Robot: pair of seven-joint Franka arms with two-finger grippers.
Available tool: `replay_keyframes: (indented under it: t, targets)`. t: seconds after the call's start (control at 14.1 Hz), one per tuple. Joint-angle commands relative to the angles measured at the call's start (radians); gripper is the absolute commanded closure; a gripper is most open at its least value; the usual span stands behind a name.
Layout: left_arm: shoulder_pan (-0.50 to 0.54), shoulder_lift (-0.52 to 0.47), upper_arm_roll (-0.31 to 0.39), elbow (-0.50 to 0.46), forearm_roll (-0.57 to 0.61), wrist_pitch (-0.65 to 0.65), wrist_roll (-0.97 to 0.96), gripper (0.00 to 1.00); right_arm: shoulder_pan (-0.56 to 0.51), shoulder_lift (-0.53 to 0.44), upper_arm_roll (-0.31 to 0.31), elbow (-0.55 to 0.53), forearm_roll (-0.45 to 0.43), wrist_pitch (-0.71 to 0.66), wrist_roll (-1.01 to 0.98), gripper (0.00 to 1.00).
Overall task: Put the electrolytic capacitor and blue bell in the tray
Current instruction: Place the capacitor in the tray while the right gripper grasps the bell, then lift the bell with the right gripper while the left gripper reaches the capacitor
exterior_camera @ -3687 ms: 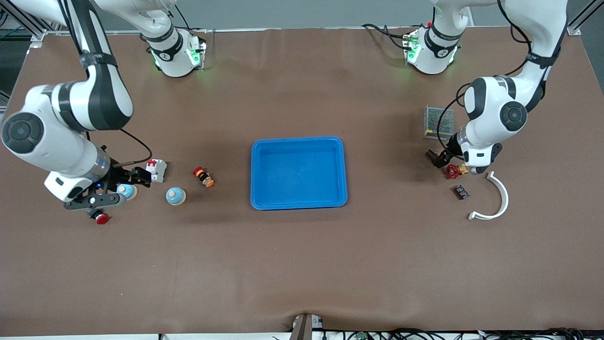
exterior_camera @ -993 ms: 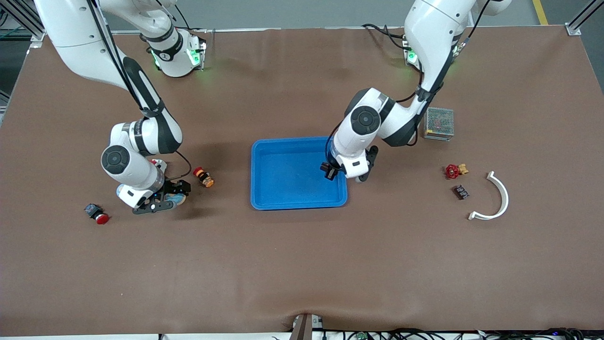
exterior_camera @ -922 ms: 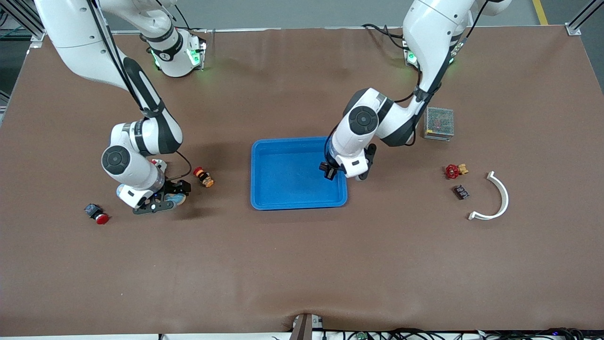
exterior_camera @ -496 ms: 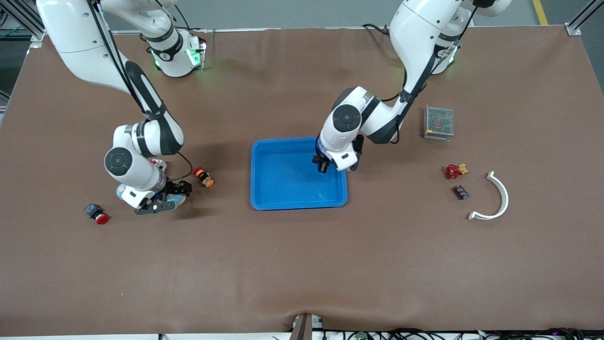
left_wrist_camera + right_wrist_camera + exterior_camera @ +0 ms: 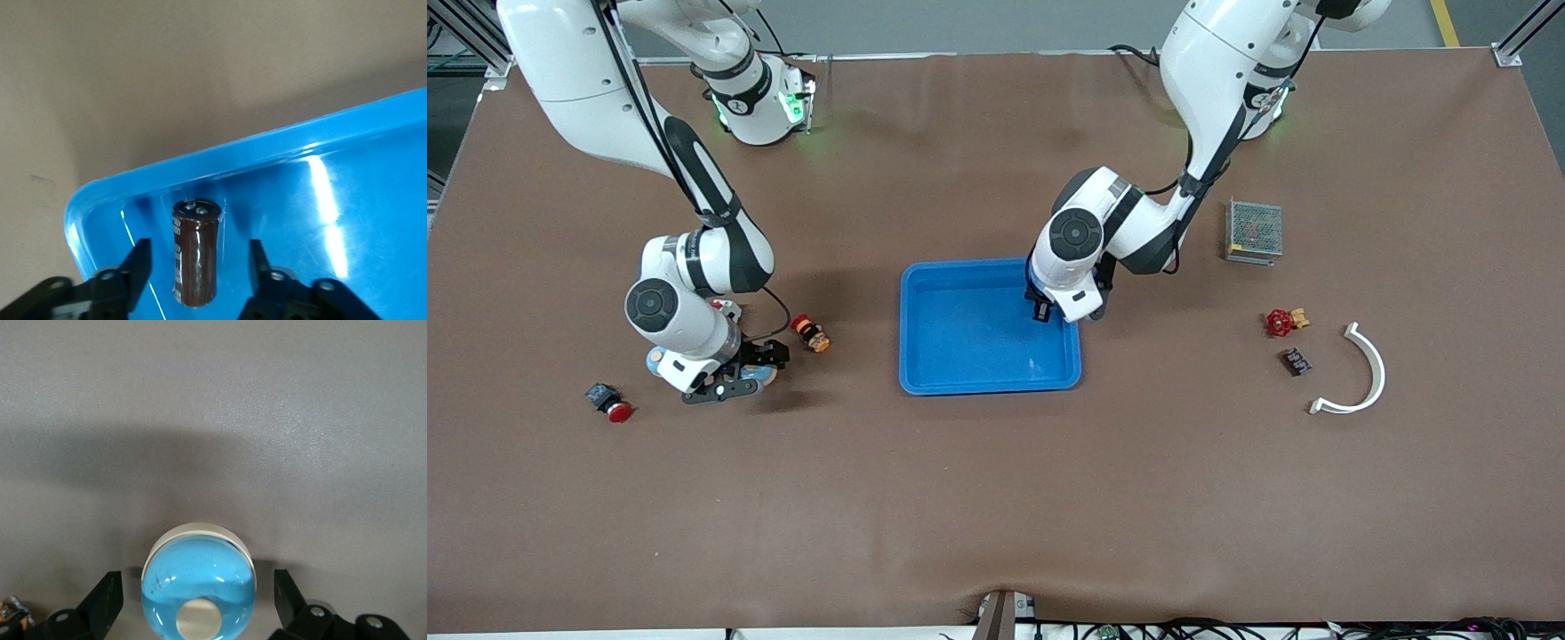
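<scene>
The brown electrolytic capacitor [image 5: 195,253] is in the blue tray [image 5: 267,143] close to a corner, between the fingers of my left gripper [image 5: 198,270]. That gripper is open, with a gap on each side of the capacitor. In the front view my left gripper [image 5: 1039,311] hangs over the tray [image 5: 989,384] near its rim toward the left arm's end, hiding the capacitor. The blue bell [image 5: 199,577] stands on the table between the spread fingers of my open right gripper [image 5: 198,600]. The front view shows my right gripper [image 5: 740,373] low over the bell [image 5: 765,375].
A second bell [image 5: 655,357], a white breaker [image 5: 725,308], an orange-red switch [image 5: 811,333] and a red push button [image 5: 612,404] lie near my right gripper. A mesh box [image 5: 1254,231], red valve [image 5: 1280,322], dark part [image 5: 1296,361] and white curved piece [image 5: 1360,373] lie toward the left arm's end.
My left gripper has carried the capacitor over the tray, shifted toward the tray's corner nearer the bases, and opened, letting the capacitor go. The right gripper stays open round the bell.
</scene>
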Motion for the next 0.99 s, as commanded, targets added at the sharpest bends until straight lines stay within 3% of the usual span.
replay_keyframes:
  t: [0.0,0.14,0.43,0.64,0.92]
  targets:
    - [0.016,-0.053,0.023,0.013,0.036,-0.029,0.004,0.00,-0.004,0.002,0.001,0.001,0.000,0.008,-0.006,0.00]
    - [0.056,-0.081,0.025,0.048,0.072,-0.081,0.017,0.00,-0.002,0.002,0.001,0.001,0.000,0.008,-0.006,0.01]
    - [0.177,-0.102,0.023,0.179,0.093,-0.352,0.291,0.00,-0.002,0.000,0.001,0.001,0.000,0.008,-0.008,0.30]
    - [0.290,-0.139,0.023,0.160,0.093,-0.412,0.515,0.00,-0.001,0.000,0.001,0.001,0.000,0.006,-0.008,0.47]
    - [0.418,-0.156,0.023,0.108,0.149,-0.420,0.711,0.00,0.004,-0.007,0.001,0.036,0.000,-0.036,-0.002,0.48]
